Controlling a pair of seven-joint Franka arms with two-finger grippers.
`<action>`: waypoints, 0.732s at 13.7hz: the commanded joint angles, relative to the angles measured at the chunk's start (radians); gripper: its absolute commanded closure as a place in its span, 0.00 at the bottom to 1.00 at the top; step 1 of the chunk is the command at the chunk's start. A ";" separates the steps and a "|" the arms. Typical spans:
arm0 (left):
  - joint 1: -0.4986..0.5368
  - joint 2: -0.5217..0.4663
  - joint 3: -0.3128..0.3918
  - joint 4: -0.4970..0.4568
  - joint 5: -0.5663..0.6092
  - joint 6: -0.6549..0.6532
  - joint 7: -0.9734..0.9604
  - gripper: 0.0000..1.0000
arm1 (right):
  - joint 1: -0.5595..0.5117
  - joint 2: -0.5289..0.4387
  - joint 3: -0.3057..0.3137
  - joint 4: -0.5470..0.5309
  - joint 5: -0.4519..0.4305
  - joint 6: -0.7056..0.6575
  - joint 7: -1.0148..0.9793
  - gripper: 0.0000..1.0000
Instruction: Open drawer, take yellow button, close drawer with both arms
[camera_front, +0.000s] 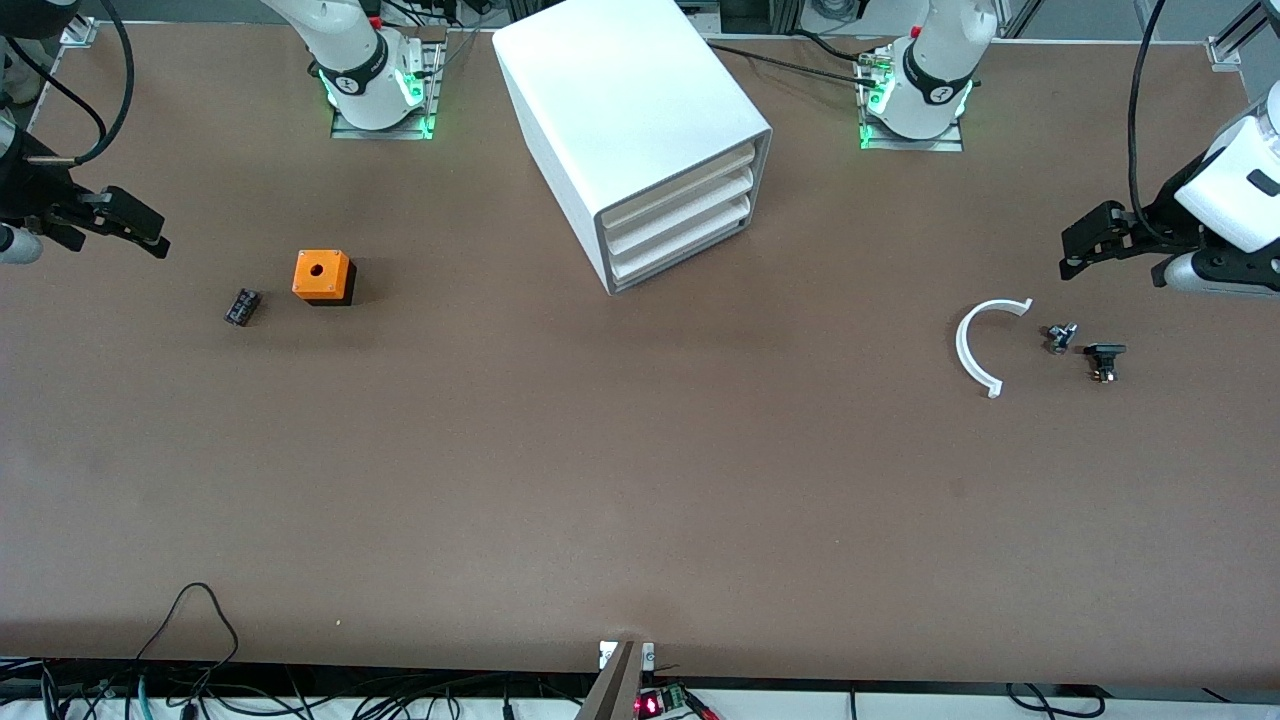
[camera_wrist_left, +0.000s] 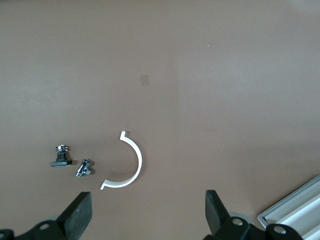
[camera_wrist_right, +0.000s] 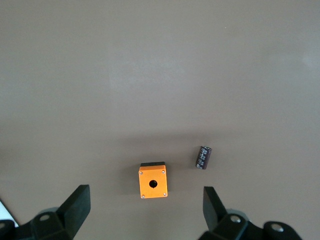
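The white box cabinet (camera_front: 630, 120) stands between the two arm bases, and a corner of it shows in the left wrist view (camera_wrist_left: 295, 212). Its three drawers are all pushed in, and the uppermost drawer (camera_front: 680, 185) is shut. The button is hidden. My left gripper (camera_front: 1075, 250) hangs open and empty over the left arm's end of the table; in its own view (camera_wrist_left: 147, 210) the fingers stand wide apart. My right gripper (camera_front: 150, 232) hangs open and empty over the right arm's end of the table; in its own view (camera_wrist_right: 145, 206) the orange cube and the small black part show between the fingers, on the table below.
An orange cube with a hole (camera_front: 321, 276) (camera_wrist_right: 152, 182) and a small black part (camera_front: 242, 306) (camera_wrist_right: 203, 157) lie toward the right arm's end. A white curved strip (camera_front: 975, 345) (camera_wrist_left: 134, 162) and two small dark parts (camera_front: 1060, 337) (camera_front: 1104, 360) lie toward the left arm's end.
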 joint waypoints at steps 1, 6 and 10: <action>0.009 -0.019 -0.003 -0.022 0.003 0.007 0.022 0.00 | 0.001 -0.008 0.000 0.004 -0.010 -0.008 -0.013 0.00; 0.012 -0.016 -0.003 -0.012 0.003 0.006 0.020 0.00 | 0.001 -0.008 0.000 0.008 -0.010 -0.006 -0.011 0.00; 0.014 -0.010 -0.003 -0.009 0.001 0.007 0.020 0.00 | 0.001 -0.008 0.000 0.008 -0.012 -0.002 -0.011 0.00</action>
